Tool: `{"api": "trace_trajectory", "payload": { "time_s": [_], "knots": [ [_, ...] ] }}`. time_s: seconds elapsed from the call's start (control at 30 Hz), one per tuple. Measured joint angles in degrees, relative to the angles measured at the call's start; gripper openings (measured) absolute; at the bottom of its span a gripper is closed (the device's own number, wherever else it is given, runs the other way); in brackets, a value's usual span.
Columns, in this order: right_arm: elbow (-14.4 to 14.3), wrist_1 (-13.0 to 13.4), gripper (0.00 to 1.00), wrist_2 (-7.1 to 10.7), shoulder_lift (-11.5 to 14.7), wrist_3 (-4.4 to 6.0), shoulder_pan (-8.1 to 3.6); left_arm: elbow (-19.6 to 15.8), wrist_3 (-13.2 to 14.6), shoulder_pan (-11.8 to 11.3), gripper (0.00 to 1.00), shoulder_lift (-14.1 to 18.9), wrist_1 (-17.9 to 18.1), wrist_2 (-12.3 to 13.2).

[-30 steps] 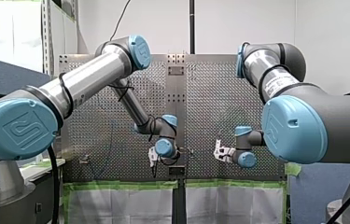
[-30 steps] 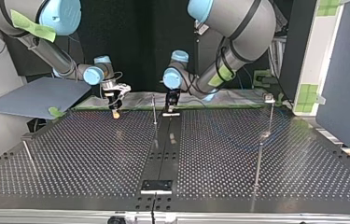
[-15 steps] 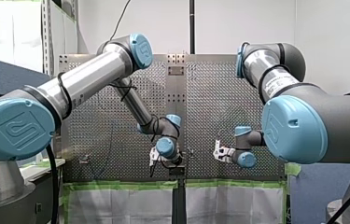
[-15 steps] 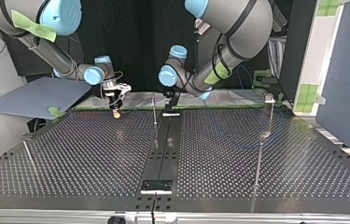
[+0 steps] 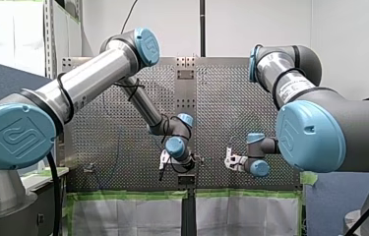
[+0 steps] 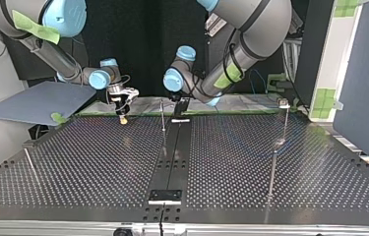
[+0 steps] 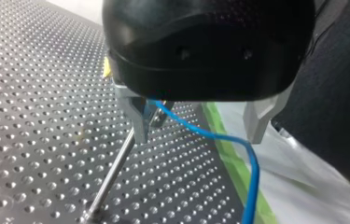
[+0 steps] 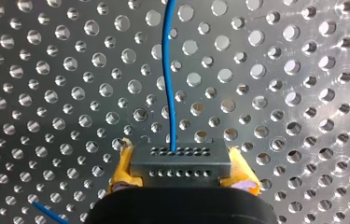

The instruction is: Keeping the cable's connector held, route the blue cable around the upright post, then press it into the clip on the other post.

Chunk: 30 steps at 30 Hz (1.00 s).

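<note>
**While my right gripper (image 8: 180, 171) clamps the connector (image 8: 180, 158), my left gripper (image 7: 197, 136) sits open beside the upright post (image 7: 112, 177)**

Over the last second the left wrist swung along the table's (image 6: 98, 167) arm-side edge toward its middle and now sits just beside the post. The right arm hasn't moved. My read: routing has started, the wrap isn't done, and the clip is untouched.

Left fingers stand apart. The blue cable (image 7: 254, 177) runs loose between them, close by the finger nearest the post.

Right yellow pads are tight on both sides of the connector, with the cable leaving it straight ahead.

The clip post (image 6: 285, 110) stands well apart, near that edge's corner at the top view's right.
</note>
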<state>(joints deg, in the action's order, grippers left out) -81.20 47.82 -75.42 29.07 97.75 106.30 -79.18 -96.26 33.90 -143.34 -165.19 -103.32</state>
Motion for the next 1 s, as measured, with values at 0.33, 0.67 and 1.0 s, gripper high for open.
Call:
{"api": "trace_trajectory", "payload": {
  "time_s": [0.33, 0.67, 1.0],
  "knots": [
    [0.0, -0.2, 0.00, 0.00, 0.0, 0.00, 0.00, 0.0, -0.2, 1.1, 0.99, 0.0, -0.8, 0.0],
    [0.0, -0.3, 0.00, 0.00, 0.0, 0.00, 0.00, 0.0, -1.5, 2.1, 0.99, 0.1, 0.5, -0.9],
    [0.0, -0.3, 0.00, 0.06, 0.0, 0.18, -0.19, -0.1, -2.0, 3.1, 0.99, 0.1, 1.1, -2.5]
  ]
}}
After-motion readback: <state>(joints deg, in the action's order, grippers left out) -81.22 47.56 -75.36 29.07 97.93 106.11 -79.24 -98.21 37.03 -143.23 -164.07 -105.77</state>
